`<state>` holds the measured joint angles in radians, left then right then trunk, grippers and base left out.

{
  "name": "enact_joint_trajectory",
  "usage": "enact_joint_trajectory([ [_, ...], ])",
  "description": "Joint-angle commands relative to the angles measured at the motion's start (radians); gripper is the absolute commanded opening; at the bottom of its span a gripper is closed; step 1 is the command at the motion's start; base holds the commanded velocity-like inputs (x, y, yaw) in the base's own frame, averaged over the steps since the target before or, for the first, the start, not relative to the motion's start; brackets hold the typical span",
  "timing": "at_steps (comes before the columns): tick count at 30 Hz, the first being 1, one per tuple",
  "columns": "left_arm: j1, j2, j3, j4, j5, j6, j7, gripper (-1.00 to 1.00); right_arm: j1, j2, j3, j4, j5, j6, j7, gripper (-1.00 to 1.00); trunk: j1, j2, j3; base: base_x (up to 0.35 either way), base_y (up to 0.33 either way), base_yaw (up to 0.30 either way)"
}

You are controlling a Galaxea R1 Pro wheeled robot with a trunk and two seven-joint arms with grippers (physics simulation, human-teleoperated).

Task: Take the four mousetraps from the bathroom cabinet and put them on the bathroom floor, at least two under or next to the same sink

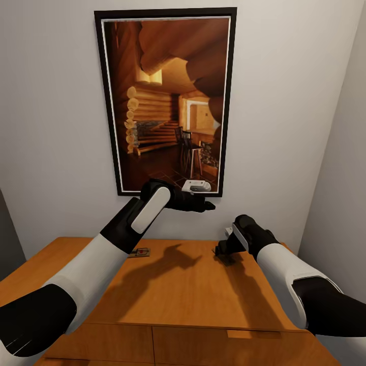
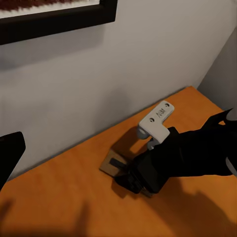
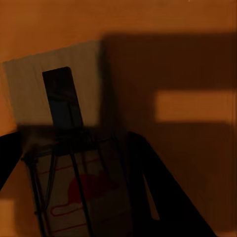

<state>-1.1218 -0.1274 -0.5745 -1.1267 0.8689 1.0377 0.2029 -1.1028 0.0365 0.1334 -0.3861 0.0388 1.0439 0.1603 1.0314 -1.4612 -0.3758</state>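
Spanning the lower head view, the cabinet (image 1: 193, 290) had its flat orange-brown top against the wall under a framed picture (image 1: 165, 101), with drawer fronts below.

Left gripper (image 1: 203, 203) was raised above the top in front of the picture; finger state: cannot tell from these views.

Right gripper (image 1: 223, 250) was down at the cabinet top near the back right, over 1 mousetrap (image 3: 74, 163). Its dark fingers (image 3: 163, 197) sat on either side of the plate, spread, not visibly pinching yet.

Second mousetrap (image 1: 140, 252) lay flat on the top, half hidden behind the left forearm.

Judgement: traps should be light, stiff, thin wood, so little grip force is needed. They lie flush, so take hold across the 2 long edges of the plate, clear of the wire bar; smooth cabinet top means it could slide when nudged.
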Motion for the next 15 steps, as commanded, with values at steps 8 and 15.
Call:
enact_joint_trajectory([
  [8,-0.001,0.000,-0.001,-0.001,0.010,0.002,0.010,1.00,0.000,-0.003,0.011,0.095,0.024,0.003,0.001,-1.00,0.000,-0.001,-0.001,0.000,0.000,0.000],
  [15,-0.001,-0.001,-0.001,-0.001,0.010,0.002,0.010,1.00,0.000,-0.006,0.007,0.083,0.027,0.003,0.002,-1.00,0.000,-0.001,-0.001,0.000,0.000,0.000],
])
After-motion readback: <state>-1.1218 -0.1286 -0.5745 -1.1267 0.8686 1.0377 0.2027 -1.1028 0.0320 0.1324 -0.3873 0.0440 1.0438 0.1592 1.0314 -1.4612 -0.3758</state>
